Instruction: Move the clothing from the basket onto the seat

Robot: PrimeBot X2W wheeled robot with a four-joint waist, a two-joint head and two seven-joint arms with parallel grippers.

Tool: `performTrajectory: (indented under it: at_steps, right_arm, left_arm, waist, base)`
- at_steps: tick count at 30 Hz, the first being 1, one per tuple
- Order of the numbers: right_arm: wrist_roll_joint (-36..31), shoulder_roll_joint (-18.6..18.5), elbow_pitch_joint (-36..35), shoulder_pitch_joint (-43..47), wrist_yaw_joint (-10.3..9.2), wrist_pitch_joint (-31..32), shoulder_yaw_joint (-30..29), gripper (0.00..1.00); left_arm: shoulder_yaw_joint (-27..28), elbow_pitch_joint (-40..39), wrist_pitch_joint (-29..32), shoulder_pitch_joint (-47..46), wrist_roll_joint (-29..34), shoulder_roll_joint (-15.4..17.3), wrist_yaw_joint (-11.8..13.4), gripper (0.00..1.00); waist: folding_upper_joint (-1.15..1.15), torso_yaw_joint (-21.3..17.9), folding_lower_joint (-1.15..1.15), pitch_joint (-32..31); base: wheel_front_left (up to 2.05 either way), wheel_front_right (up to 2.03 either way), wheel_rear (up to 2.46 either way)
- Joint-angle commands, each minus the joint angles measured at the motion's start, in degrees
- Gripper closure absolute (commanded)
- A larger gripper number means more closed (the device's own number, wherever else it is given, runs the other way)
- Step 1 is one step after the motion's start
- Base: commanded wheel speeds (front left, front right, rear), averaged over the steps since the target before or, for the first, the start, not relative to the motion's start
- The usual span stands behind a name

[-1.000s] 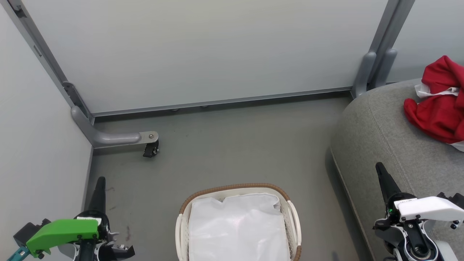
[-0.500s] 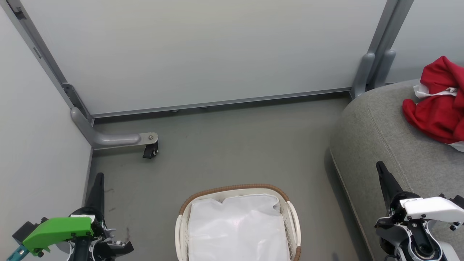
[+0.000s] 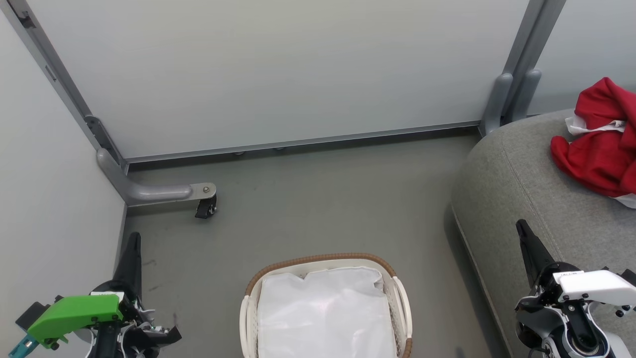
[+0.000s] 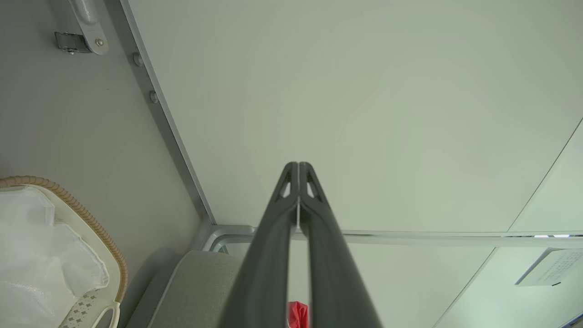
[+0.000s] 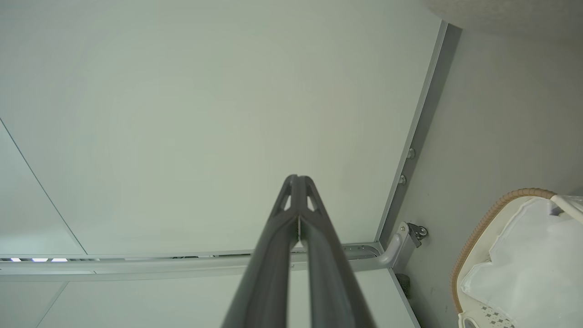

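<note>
— Head view first: where's the clothing?
— The red clothing (image 3: 598, 144) lies heaped on the grey seat (image 3: 516, 189), far right. The basket (image 3: 322, 258) stands on the floor (image 3: 323, 199), well apart from it, with a white liner (image 3: 325, 313) inside.
— Left wrist view?
— The left gripper (image 4: 298, 167) has its fingers pressed together tip to tip, pointing at a pale wall panel (image 4: 364, 114).
— Right wrist view?
— The right gripper (image 5: 298, 180) is pressed together too, with the basket's rim at lower right.
</note>
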Motion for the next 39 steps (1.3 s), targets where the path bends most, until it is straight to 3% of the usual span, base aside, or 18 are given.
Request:
performTrajectory:
  at_steps: [1,39]
  right_arm:
    - [0.2,-0.3,-0.2,0.6,0.0,0.2,-0.1,1.0]
    - [0.2,-0.3,-0.2,0.6,0.0,0.2,-0.1,1.0]
  left_arm:
    - [0.1,-0.1,0.2,-0.6,-0.2,0.4,-0.3,1.0]
    - [0.1,-0.1,0.2,-0.6,-0.2,0.4,-0.3,1.0]
  waist:
    - [0.0,0.0,0.0,0.0]
    - [0.0,0.0,0.0,0.0]
  base:
    - [0.0,0.0,0.0]
    - [0.0,0.0,0.0]
